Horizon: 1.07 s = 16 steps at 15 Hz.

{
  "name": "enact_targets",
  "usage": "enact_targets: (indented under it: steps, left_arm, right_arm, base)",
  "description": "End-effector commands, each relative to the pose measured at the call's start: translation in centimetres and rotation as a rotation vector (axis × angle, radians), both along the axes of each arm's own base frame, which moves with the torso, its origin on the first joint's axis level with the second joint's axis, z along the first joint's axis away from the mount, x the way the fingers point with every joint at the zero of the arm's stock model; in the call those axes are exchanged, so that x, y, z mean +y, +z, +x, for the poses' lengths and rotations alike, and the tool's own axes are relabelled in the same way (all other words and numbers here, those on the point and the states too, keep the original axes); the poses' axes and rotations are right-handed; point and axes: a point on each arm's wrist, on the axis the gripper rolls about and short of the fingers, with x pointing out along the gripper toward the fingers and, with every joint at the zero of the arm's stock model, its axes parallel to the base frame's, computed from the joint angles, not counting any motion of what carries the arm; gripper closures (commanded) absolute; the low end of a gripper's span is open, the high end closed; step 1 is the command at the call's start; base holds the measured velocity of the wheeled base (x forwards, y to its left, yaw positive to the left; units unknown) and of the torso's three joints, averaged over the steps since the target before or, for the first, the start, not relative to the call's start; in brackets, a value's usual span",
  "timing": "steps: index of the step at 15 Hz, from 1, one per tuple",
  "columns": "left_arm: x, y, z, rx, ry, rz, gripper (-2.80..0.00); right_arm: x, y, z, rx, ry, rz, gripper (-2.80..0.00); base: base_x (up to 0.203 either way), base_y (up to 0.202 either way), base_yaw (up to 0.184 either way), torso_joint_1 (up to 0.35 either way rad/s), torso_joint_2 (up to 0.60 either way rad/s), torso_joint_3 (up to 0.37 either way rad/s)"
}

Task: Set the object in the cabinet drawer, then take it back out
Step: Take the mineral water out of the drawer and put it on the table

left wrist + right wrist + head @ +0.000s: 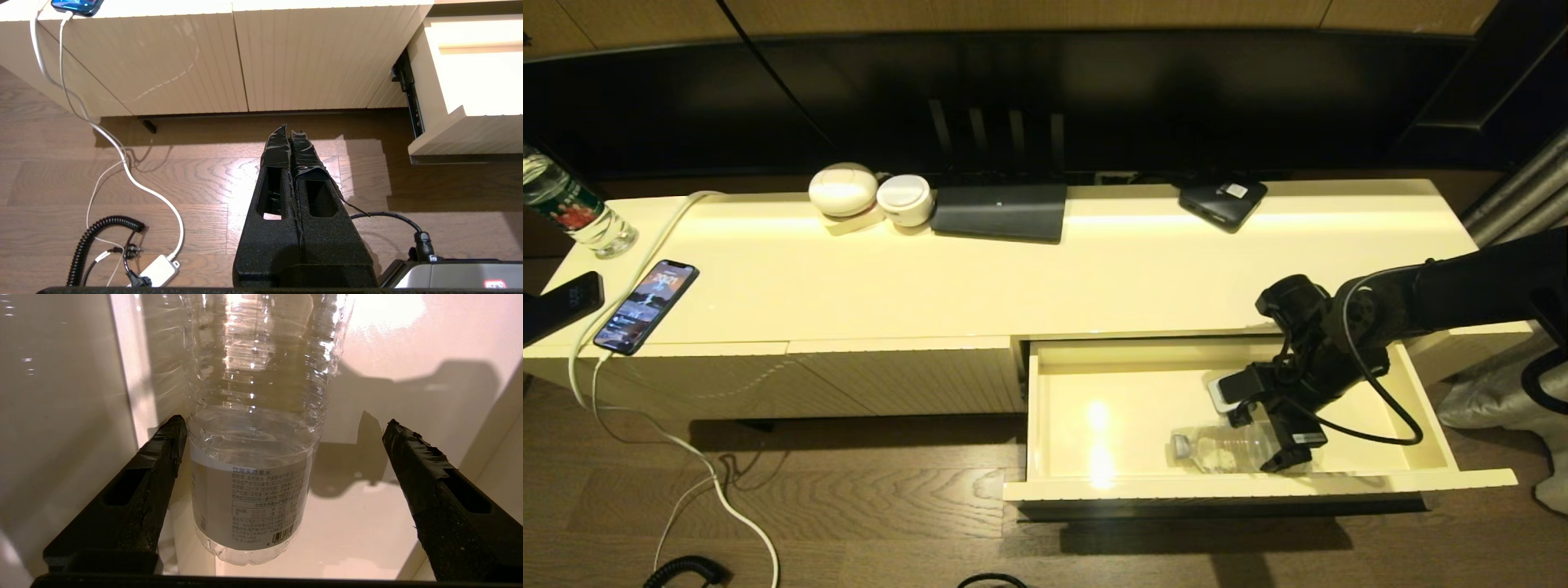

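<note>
Clear bottle (pixel 1225 448): 1, in 1 drawer (pixel 1421 408)

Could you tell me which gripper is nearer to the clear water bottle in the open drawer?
Right. The right gripper sits open around the bottle inside the drawer; the left gripper hangs shut above the floor, outside it.

Your right gripper (pixel 1278 453) hides the bottle's (pixel 1217 449) base in the head view; the wrist view cuts off its cap end.
</note>
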Motion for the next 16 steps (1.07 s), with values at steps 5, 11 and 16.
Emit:
enact_targets:
  steps: [5, 11, 16]
  left_arm:
    - [0.0, -0.1, 0.0, 0.002, 0.000, 0.000, 0.00]
    - [0.0, -0.1, 0.0, 0.002, 0.001, 0.000, 0.00]
    - [0.0, -0.1, 0.0, 0.002, 0.001, 0.000, 0.00]
  right_arm:
    - [0.6, -0.9, 0.6, 0.013, 0.016, -0.001, -2.80]
    - [0.8, -1.0, 1.0, 0.010, 0.007, 0.005, -2.80]
    - [0.9, -1.3, 1.2, 0.013, -0.003, 0.009, -2.80]
  base:
    - [0.000, 0.000, 0.000, 0.000, 0.00, 0.000]
    - [0.000, 0.000, 0.000, 0.000, 0.00, 0.000]
    - [0.000, 0.000, 0.000, 0.000, 0.00, 0.000]
